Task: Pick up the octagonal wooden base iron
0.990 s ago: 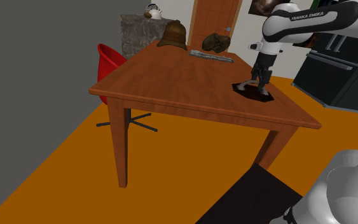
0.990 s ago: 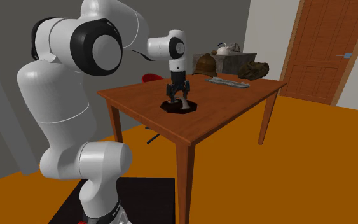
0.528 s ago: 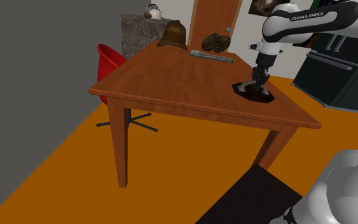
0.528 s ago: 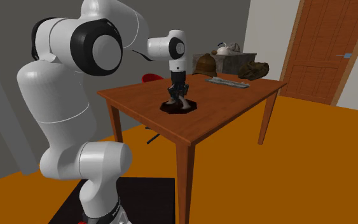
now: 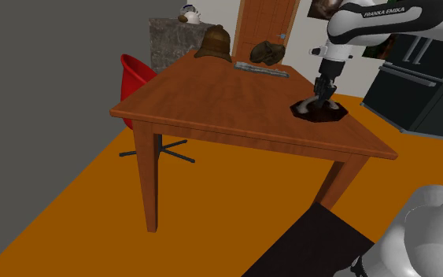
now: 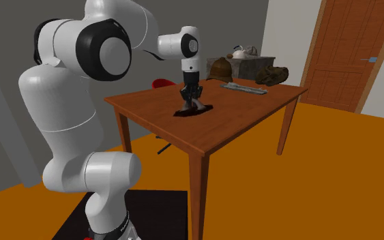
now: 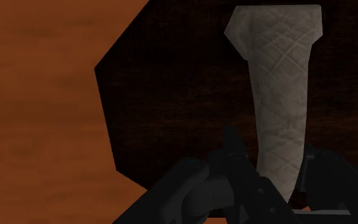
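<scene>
**A:** What is first, from the left of the shoulder view?

**B:** A red chair (image 5: pixel 137 72), at 9 o'clock from the surface (image 5: pixel 227 102). It is well apart from the work.

**A:** And next?

**B:** At the far edge sits a brown thing (image 5: pixel 214 43) shaped like a bell. Then comes a dark lump (image 5: pixel 265 52), then a long grey strip (image 5: pixel 263 69) lying flat. From the iron (image 5: pixel 319 112) they all lie around 10 and 11 o'clock, well apart from it.

**A:** So where is the iron?

**B:** Near the surface's 3 o'clock edge. It has a dark base (image 7: pixel 171 108) with eight sides and a pale grey handle (image 7: pixel 279 95) on top.

**A:** Where are the jaws?

**B:** Right over it. The white arm (image 5: pixel 385 20) comes down from 12 o'clock. The jaws are clamped on the handle's middle, one on each side. The wide ends point away from them, along the base.

**A:** Is the base flat on the surface?

**B:** I think not. In the second exterior view it looks tipped, with one edge up.

**A:** What does the next move need?

**B:** I think a lift straight up. The grip is at the middle of the handle, but the base may swing or slip.

**A:** Is anything in the way?

**B:** No. The black cabinet (image 5: pixel 424 86) at 3 o'clock stands off the surface.
</scene>
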Controlling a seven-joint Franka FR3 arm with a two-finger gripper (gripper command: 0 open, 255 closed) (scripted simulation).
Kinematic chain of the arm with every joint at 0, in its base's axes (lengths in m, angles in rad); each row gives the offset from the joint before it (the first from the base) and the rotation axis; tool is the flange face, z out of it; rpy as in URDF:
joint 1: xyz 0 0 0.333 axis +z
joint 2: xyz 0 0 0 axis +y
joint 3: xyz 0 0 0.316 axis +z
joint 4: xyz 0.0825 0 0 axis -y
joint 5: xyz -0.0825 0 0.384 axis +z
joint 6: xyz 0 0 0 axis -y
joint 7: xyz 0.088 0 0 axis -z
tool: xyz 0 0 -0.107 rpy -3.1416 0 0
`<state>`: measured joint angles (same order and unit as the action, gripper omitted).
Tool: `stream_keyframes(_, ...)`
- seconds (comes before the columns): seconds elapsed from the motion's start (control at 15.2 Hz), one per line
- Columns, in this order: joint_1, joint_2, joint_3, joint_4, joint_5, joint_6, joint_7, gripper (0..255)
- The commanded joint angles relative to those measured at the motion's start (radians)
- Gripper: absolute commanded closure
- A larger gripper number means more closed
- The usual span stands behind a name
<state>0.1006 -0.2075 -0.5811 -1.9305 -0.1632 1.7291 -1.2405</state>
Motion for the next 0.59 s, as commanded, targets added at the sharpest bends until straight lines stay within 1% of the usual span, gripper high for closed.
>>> stream_keyframes(0.0, 0.001, -0.001, 0.002, 0.024, 0.001, -0.025, -0.001, 255)
stream_keyframes(0.53, 0.005, 0.015, 0.005, 0.146, 0.011, -0.132, -0.013, 255)
